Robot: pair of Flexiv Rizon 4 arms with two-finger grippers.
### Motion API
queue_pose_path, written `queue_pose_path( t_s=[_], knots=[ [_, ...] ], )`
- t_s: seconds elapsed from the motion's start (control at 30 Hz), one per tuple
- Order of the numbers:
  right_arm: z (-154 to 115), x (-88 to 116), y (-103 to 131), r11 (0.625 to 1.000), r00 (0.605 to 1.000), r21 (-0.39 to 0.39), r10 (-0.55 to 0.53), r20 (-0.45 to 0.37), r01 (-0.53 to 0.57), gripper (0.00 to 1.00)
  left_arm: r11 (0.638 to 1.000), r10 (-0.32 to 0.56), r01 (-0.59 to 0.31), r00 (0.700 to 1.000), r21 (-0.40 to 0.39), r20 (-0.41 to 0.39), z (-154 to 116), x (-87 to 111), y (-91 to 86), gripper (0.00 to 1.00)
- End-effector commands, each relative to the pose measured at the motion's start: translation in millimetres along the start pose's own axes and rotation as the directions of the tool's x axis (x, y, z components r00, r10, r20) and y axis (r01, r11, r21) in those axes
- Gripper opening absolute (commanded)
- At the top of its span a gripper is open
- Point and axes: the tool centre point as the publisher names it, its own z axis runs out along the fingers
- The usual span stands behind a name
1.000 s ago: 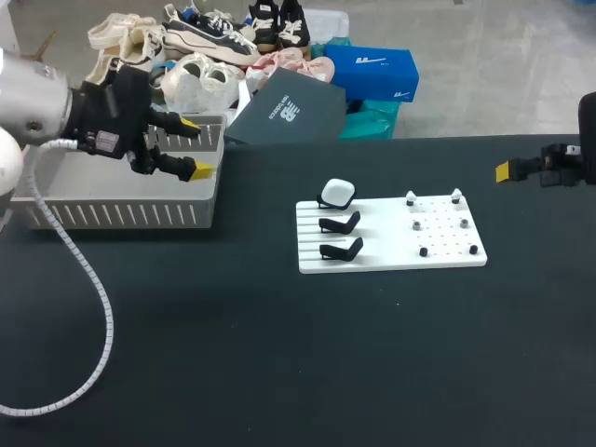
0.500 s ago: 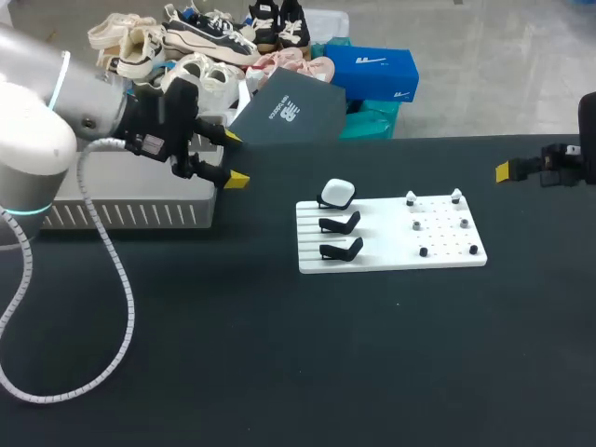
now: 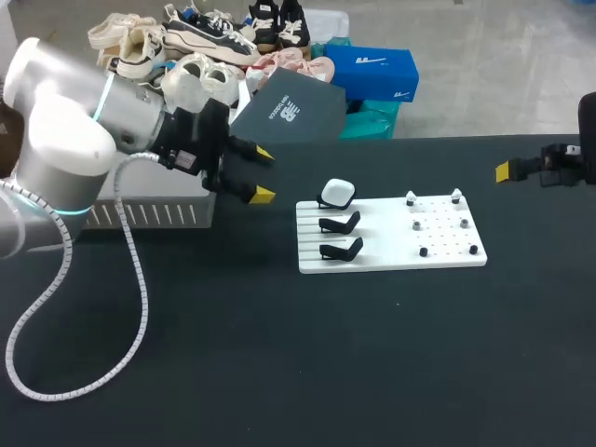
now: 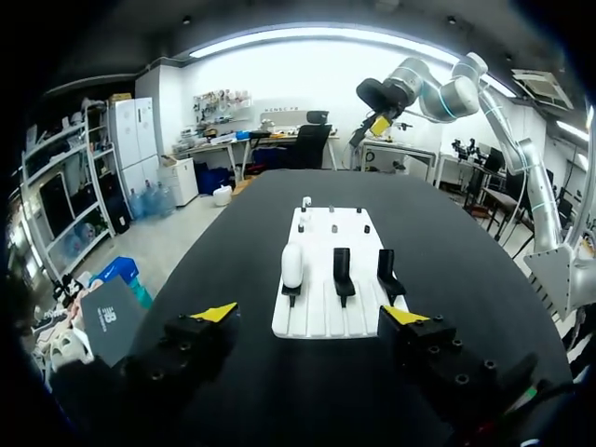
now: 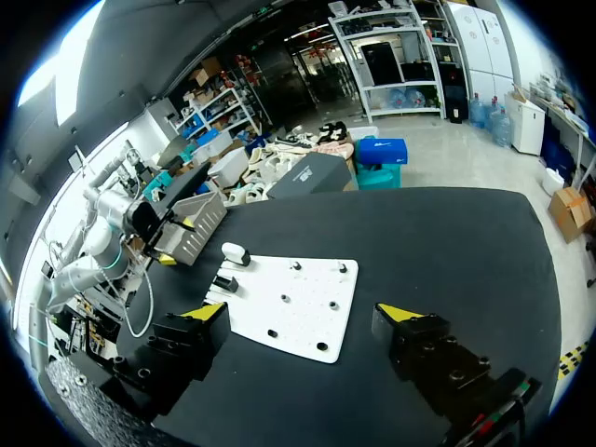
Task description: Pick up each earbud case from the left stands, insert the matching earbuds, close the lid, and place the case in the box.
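A white earbud case (image 3: 337, 193) (image 4: 291, 264) sits on the rearmost of three black stands at the left end of the white board (image 3: 386, 253) (image 4: 321, 244). The other two stands (image 3: 342, 236) hold nothing. Small earbuds (image 3: 416, 225) sit on the two rear pegs of the board's right half. My left gripper (image 3: 264, 174) (image 4: 309, 314) hangs open just left of the board, pointing at the stands, with nothing between its fingers. My right gripper (image 5: 300, 312) (image 3: 507, 170) stands open at the table's far right, well clear of the board (image 5: 298, 298).
A grey slatted basket (image 3: 130, 212) stands at the back left, behind my left arm. The arm's white coiled cable (image 3: 65, 372) loops over the front left of the black table.
My left arm has swung right from over the basket to beside the board, gripper still open. The right arm has not moved.
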Motion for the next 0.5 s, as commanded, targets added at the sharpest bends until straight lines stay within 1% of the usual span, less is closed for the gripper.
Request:
queue_pose_path(
  t_s=[0.03,0.07,0.1,0.17,0.23,0.33,0.37,0.47,0.5],
  knots=[
    [0.5,0.0,-1.2,1.000,1.000,-0.004,-0.002,0.000,0.002,1.00,0.999,0.024,-0.024,1.000,0.026,0.005,15.9,3.6,10.1,0.96],
    [0.5,0.0,-1.2,1.000,1.000,-0.004,-0.002,0.000,0.002,1.00,0.999,0.023,-0.023,1.000,0.026,0.004,19.2,4.3,11.1,0.93],
    [0.5,0.0,-1.2,1.000,1.000,-0.004,-0.002,0.000,0.002,1.00,0.999,0.008,-0.009,1.000,0.033,0.004,20.8,4.3,11.8,0.87],
    [0.5,0.0,-1.2,1.000,1.000,-0.004,-0.002,0.000,0.002,1.00,1.000,0.009,-0.009,1.000,0.028,0.004,26.8,5.3,15.1,0.84],
    [0.5,0.0,-1.2,1.000,1.000,-0.004,-0.002,0.000,0.002,1.00,1.000,0.007,-0.007,1.000,0.025,0.006,30.8,6.2,17.8,0.75],
    [0.5,0.0,-1.2,1.000,1.000,-0.004,-0.002,0.000,0.002,1.00,1.000,-0.004,0.004,1.000,0.020,0.011,35.2,6.3,21.2,0.67],
    [0.5,0.0,-1.2,1.000,1.000,-0.004,-0.002,0.000,0.002,1.00,1.000,-0.010,0.010,1.000,0.016,0.016,37.6,5.9,23.2,0.63],
    [0.5,0.0,-1.2,1.000,1.000,-0.004,-0.002,0.000,0.002,1.00,1.000,-0.003,0.003,1.000,0.008,0.027,42.5,4.8,24.8,0.63],
    [0.5,0.0,-1.2,1.000,1.000,-0.004,-0.002,0.000,0.002,1.00,1.000,-0.001,0.001,1.000,0.007,0.029,43.9,4.6,24.4,0.65]
  ],
)
